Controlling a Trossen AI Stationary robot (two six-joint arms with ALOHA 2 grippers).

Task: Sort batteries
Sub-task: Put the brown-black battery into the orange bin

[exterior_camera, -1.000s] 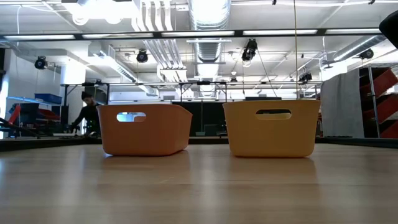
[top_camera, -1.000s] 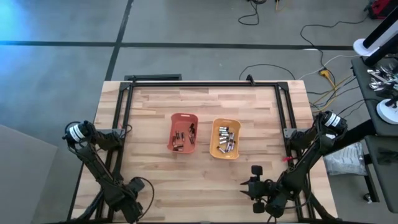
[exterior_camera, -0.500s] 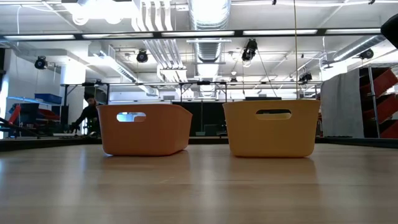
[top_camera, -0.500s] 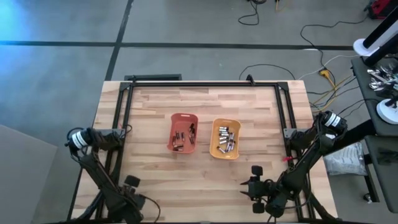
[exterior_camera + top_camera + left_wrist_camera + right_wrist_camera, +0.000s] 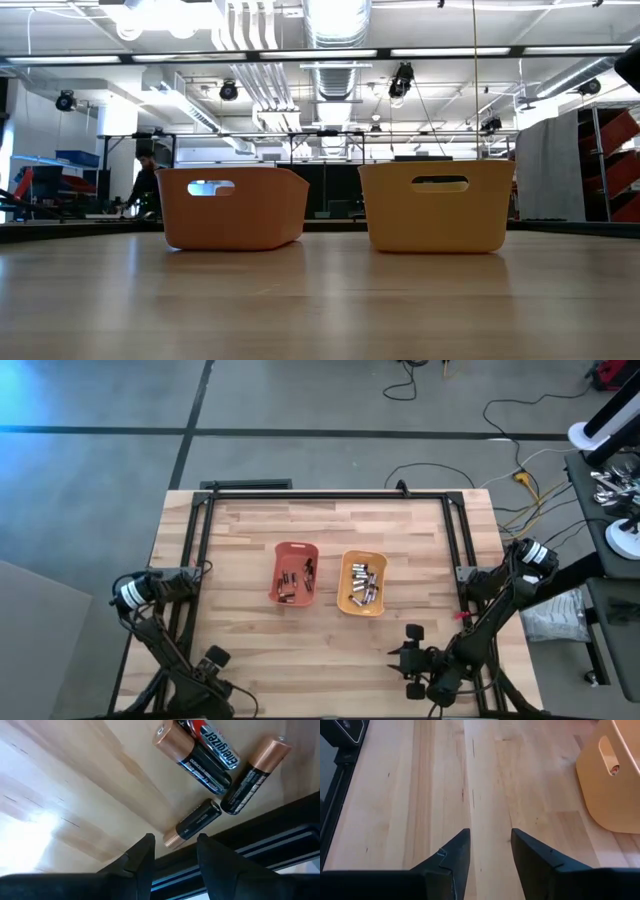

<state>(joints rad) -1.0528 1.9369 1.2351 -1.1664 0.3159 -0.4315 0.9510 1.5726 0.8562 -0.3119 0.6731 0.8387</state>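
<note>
Left wrist view: the left hand (image 5: 174,851) is hovering open and empty above batteries (image 5: 200,755) lying on the counter (image 5: 75,795); the right hand (image 5: 487,847) is gaping empty.

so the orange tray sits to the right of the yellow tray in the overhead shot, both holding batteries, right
Not quite: in the high view the orange tray sits to the left of the yellow tray. Both do hold batteries.
</note>
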